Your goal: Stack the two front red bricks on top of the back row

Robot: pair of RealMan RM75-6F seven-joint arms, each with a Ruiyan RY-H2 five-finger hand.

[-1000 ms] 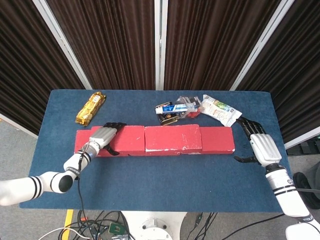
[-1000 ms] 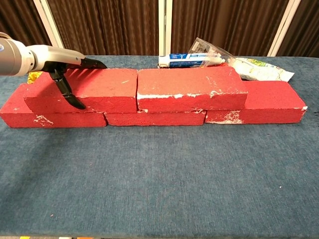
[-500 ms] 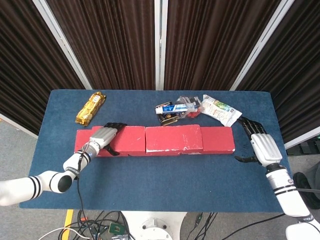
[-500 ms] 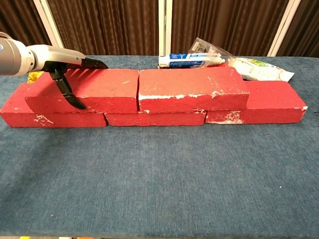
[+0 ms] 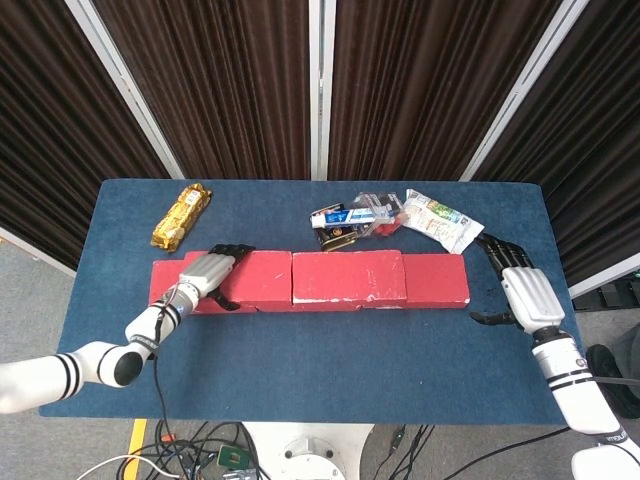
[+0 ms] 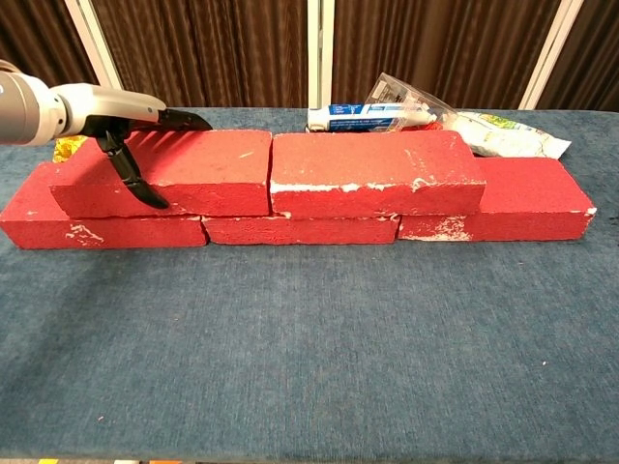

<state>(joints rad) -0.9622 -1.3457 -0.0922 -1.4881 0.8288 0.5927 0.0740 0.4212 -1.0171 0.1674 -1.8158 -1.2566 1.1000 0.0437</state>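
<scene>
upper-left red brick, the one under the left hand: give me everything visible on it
The upper-left red brick is a long rectangular block, rough matte red with pale chipped marks. It lies flat on the bottom row of bricks, straddling a joint, its right end abutting the upper-right brick. The left hand grips its left part, fingers across the top and thumb down the front face.

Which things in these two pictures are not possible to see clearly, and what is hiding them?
- Right hand: outside the chest view's frame; only the head view shows it, beside the bricks.
- Gold foil snack packet: in chest view almost hidden behind the left hand and upper left red brick.
- Print on the clear plastic bags: too small in both views.
- Left palm's contact with the brick: hidden under the hand.
</scene>
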